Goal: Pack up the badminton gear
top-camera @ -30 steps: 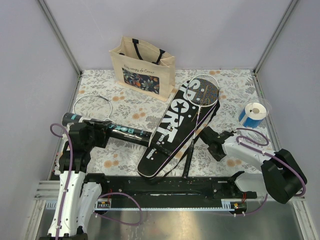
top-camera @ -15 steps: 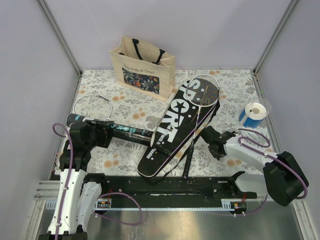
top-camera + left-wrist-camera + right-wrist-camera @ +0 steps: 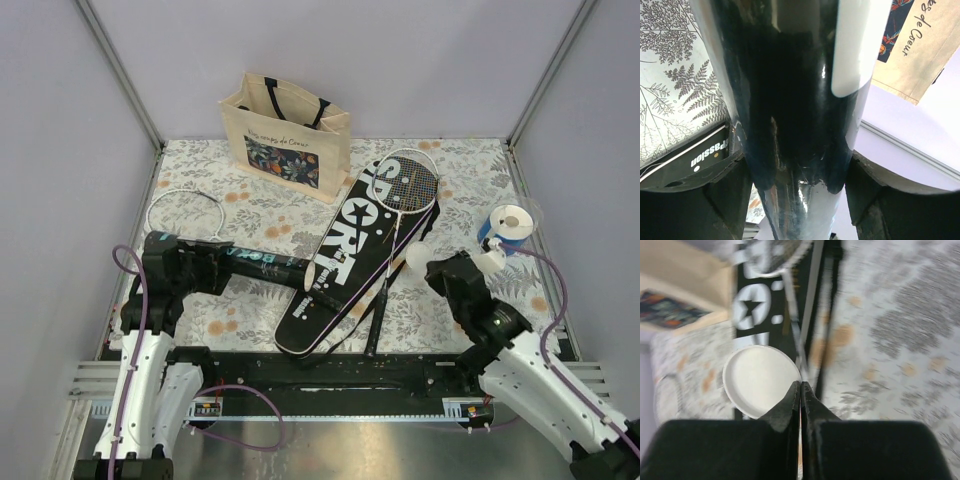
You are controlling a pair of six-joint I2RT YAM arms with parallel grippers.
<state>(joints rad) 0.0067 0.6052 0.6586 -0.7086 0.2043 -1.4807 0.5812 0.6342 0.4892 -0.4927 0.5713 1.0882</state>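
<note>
My left gripper (image 3: 205,268) is shut on the long black tube (image 3: 255,264), which lies across the table's left side; in the left wrist view the tube (image 3: 795,100) fills the gap between the fingers (image 3: 727,187). My right gripper (image 3: 430,262) hangs above the table just right of the black "SPORT" cover (image 3: 345,250). It is shut on the rim of a round white lid (image 3: 757,380). One racket (image 3: 408,182) lies on the cover. A second racket's head (image 3: 185,212) shows behind the tube.
A beige floral tote bag (image 3: 285,125) stands at the back. A blue-and-white roll (image 3: 508,228) sits at the right edge, close behind the right arm. Pale grey walls enclose the table on three sides.
The right gripper shut on the white lid and rose from the table beside the cover, its arm swinging forward. The left gripper moved the tube slightly to the right.
</note>
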